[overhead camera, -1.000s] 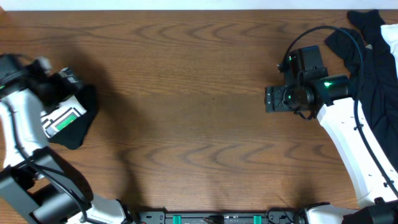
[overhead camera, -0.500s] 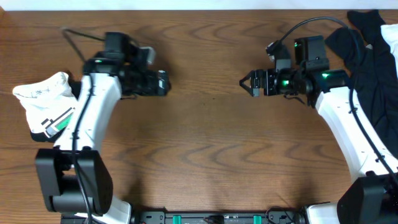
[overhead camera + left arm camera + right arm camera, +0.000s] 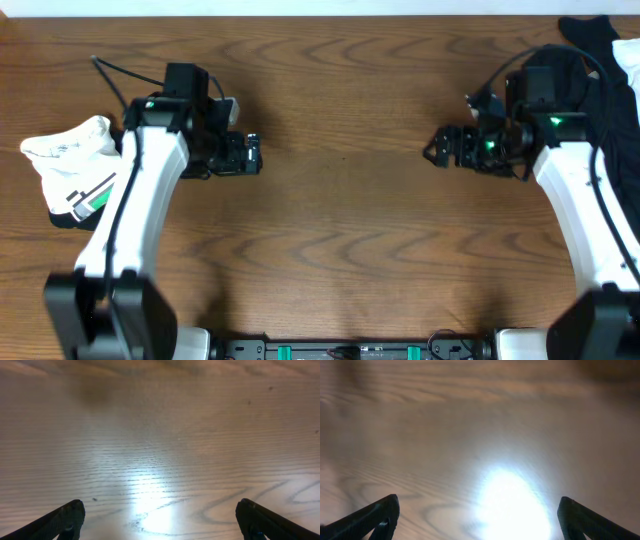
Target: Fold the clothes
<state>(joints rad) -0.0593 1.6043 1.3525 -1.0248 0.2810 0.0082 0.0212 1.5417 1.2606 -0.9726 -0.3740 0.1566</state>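
Left gripper sits further right than before, right gripper barely shifted | both spread, empty over table | folded T-shirt far left | dark pile far right, behind right gripper: your right arm is nearer.

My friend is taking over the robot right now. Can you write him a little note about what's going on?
Left pincer: open, empty, over bare table.
Right pincer: open, empty, also over bare wood.
White T-shirt: bundled at the left edge, print showing; looks finished and set aside.
Pile of black and white clothes: heaped at the right edge, not folded.
Left to do: probably pull the next garment from the pile and fold it.
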